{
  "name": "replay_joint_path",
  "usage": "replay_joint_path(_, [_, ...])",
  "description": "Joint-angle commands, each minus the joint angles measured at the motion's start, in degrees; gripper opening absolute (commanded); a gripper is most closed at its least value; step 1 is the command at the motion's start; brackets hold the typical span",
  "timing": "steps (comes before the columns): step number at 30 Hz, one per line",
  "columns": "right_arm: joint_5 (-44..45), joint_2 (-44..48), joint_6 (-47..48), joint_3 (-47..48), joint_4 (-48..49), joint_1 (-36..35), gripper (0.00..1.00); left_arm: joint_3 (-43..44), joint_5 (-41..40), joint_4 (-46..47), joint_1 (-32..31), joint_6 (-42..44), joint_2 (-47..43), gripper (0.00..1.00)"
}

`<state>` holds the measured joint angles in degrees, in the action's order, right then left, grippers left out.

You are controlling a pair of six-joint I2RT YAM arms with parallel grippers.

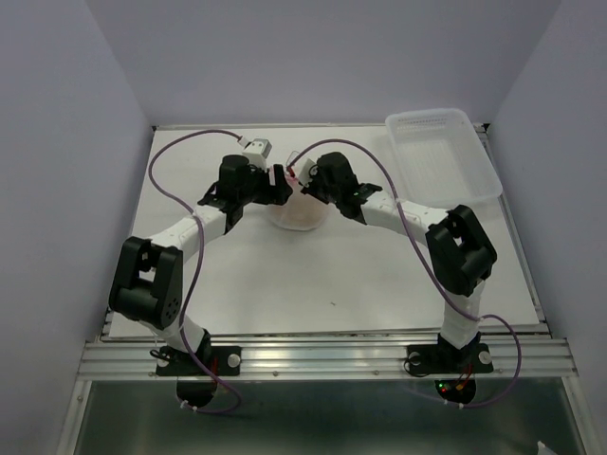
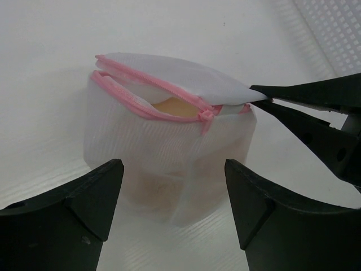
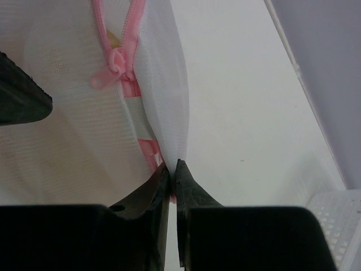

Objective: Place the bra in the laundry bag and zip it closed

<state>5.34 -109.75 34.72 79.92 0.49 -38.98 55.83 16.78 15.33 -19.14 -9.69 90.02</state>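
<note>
The laundry bag [image 1: 296, 214] stands on the table between my two grippers, a white mesh dome with a pink zipper rim. In the left wrist view the bag [image 2: 163, 152] is part unzipped, its lid lifted, and the peach bra [image 2: 174, 107] shows inside through the gap. The pink zipper pull [image 2: 206, 119] hangs at the bag's right. My left gripper [image 2: 172, 195] is open and empty, just short of the bag's near side. My right gripper [image 3: 173, 167] is shut on the lid's mesh edge beside the zipper. The zipper pull [image 3: 110, 72] lies above it.
A rectangular clear-white plastic basket tray [image 1: 441, 156] sits at the back right of the table; its corner shows in the left wrist view [image 2: 333, 28]. Purple cables loop from both arms over the back of the table.
</note>
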Motion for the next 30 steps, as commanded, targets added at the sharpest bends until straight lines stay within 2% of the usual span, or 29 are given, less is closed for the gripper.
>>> replay_joint_path(1, [-1.39, 3.58, -3.95, 1.99, -0.14, 0.40, 0.08, -0.82, 0.37, 2.16, -1.08, -1.38, -3.18, 0.83])
replay_joint_path(9, [-2.00, 5.43, -7.56, 3.14, -3.92, 0.40, 0.08, 4.36, -6.93, -1.35, -4.15, -3.40, -0.55, 0.71])
replay_joint_path(10, [-1.74, 5.52, -7.82, 3.14, -4.01, 0.40, 0.08, 5.24, -7.45, -1.36, -4.50, -4.27, -0.20, 0.67])
replay_joint_path(16, [-1.56, 4.99, -8.18, 3.84, -5.32, 0.40, 0.08, 9.11, -16.16, -4.52, -6.79, -5.34, 2.35, 0.54])
replay_joint_path(24, [-1.65, 5.08, -8.62, 4.37, -6.38, 0.40, 0.08, 12.72, -28.79, -8.91, -11.27, -5.69, 4.55, 0.52])
replay_joint_path(30, [-1.39, 4.90, -9.58, 5.25, -7.17, 0.40, 0.08, 13.77, -34.69, -10.94, -14.00, -5.78, 3.15, 0.52])
